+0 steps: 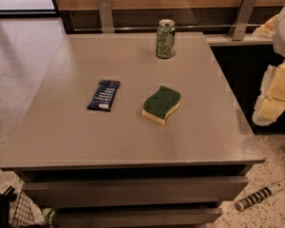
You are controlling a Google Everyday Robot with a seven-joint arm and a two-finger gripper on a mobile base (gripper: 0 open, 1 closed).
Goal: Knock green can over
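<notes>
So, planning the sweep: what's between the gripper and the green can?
Only bare table, in the camera view; the gripper hangs beyond its right edge, the green can at its far edge.

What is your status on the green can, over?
Gripper at right, beside table. Green can upright at far edge. Sponge and blue wrapper mid-table, apart from can.

The pale arm hangs at the far right, its claw lowest, angled down and leftward

You see a matt grey surface with faint sheen, shiny metal green can, rough-topped foam sponge, glossy blue wrapper, pale plastic-looking hand off its right edge.
</notes>
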